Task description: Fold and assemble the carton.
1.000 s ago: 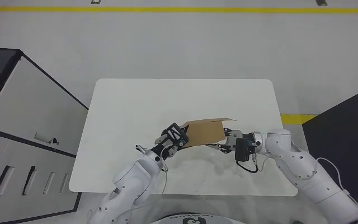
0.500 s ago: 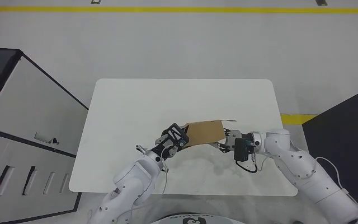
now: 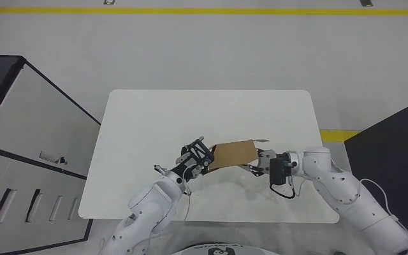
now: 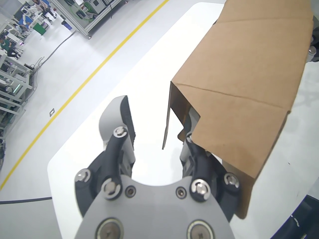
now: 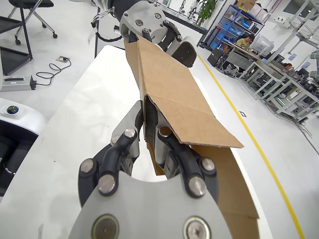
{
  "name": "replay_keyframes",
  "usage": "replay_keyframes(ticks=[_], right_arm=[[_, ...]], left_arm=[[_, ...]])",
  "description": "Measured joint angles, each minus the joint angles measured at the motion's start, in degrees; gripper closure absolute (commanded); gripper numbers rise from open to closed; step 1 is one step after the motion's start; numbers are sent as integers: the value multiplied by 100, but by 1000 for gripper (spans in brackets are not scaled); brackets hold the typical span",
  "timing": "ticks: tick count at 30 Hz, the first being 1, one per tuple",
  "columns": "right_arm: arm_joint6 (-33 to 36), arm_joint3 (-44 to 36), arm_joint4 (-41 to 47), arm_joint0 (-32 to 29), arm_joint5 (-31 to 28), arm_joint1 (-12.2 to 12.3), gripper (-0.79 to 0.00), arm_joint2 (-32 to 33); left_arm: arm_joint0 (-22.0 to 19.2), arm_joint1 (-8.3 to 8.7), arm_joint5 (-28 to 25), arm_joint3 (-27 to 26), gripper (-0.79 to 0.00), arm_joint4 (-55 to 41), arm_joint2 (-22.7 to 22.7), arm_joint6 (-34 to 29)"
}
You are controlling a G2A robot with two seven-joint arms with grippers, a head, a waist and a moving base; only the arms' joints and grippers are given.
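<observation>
Carton (image 3: 234,153) pinched tight at one end by right gripper (image 5: 148,123). Left gripper (image 4: 157,115) spread wide around flap, nothing squeezed. Carton may be bent or dropped.

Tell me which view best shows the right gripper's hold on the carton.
Right wrist view: the right gripper is shut on the carton edge, up close. The top view shows it at the carton's end, the pinch too small to judge. The left wrist view looks along the carton from the opposite end.
</observation>
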Motion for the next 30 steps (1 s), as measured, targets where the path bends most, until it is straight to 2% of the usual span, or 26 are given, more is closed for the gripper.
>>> replay_keyframes(ticks=[12,16,24,26,30], right_arm=[[-129,351,608,-37,-420,20,0,11],[55,443,1264,-94,-600,49,0,-2],[822,668,3187,-164,-1359,202,0,55],[814,744,3454,-164,-1355,247,0,-8],[807,750,3452,-158,-1348,250,0,-12]], left_arm=[[139,50,145,-209,-785,-13,-355,30],[233,68,249,-314,-785,-43,-515,132],[472,111,423,-481,-785,-111,-927,335],[530,120,449,-522,-785,-131,-1020,392],[554,124,489,-538,-785,-127,-1068,460]])
